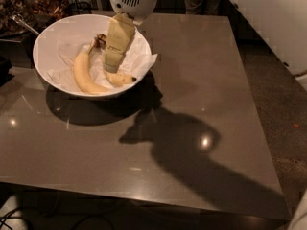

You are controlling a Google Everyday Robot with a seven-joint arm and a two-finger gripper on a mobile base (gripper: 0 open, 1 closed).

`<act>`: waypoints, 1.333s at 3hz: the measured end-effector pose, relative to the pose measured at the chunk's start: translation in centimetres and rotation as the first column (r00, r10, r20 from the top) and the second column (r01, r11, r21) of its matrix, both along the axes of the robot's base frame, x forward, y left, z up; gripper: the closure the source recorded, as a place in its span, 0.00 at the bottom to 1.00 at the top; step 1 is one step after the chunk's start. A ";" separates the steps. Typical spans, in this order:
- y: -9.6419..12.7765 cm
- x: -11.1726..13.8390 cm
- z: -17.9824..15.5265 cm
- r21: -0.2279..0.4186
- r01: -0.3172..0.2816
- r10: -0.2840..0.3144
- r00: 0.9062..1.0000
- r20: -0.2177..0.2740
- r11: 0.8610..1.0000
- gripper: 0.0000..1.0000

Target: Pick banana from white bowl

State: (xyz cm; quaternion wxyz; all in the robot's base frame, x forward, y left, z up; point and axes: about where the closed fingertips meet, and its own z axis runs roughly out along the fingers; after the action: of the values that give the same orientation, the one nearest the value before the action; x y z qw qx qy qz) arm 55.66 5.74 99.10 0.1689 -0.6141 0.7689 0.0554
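Gripper (112, 66) above white bowl (41, 42), over banana (123, 79) beneath (whether holding it, cannot tell); banana's length running off rightward from gripper.

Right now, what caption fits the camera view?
Gripper is above the white bowl, over the smaller banana, beside a longer banana.

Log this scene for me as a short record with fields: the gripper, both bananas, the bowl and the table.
gripper: above the bowl, its lower end over the short banana
short banana: in the bowl's right front part, dark tip pointing right
long banana: paler, curved, in the same bowl, left of the gripper
bowl: white, lined with paper, on the table's far left part
table: dark, glossy
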 end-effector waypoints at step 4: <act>3.3 4.7 -4.2 -0.051 0.082 -0.088 0.988 -0.129 0.995 0.24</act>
State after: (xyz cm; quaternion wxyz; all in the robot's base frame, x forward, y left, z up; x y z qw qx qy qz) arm 60.33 9.08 94.88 0.1064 -0.5794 0.8050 0.0707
